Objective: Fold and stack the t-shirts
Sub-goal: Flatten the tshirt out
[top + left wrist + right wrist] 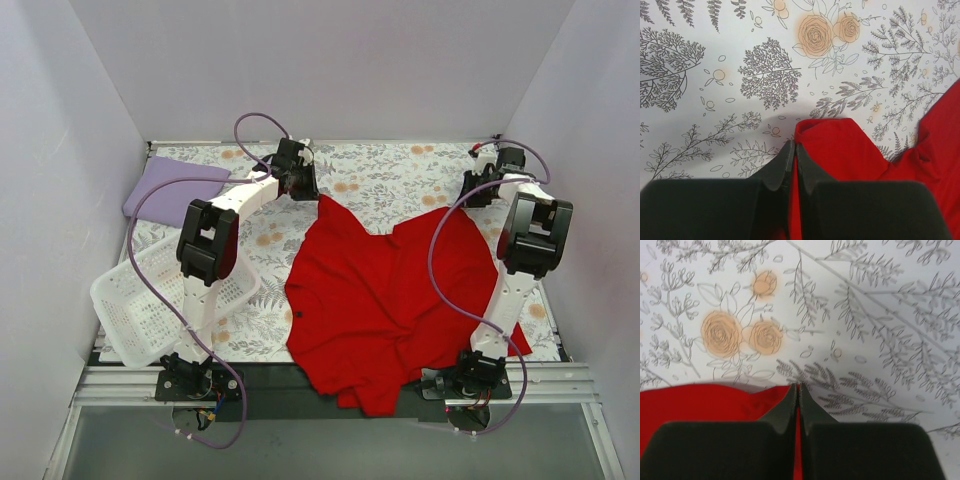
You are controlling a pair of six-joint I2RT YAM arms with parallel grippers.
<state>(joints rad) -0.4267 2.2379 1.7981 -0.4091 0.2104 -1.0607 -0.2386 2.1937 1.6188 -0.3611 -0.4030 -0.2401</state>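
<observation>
The red t-shirt (385,300) lies crumpled across the middle and right of the floral tablecloth, its lower edge hanging over the near table edge. My left gripper (312,190) is shut on the shirt's far left corner (832,145), with red cloth showing between its fingers. At the far right corner, my right gripper (476,190) is pinched shut on the red fabric (705,400), a thin strip of red visible between its fingers. The lavender t-shirt (168,188) lies folded at the far left of the table, away from both grippers.
A white perforated basket (150,305) sits tipped at the near left beside the left arm. White walls close in the table on three sides. The metal rail of the arm bases (330,385) runs along the near edge.
</observation>
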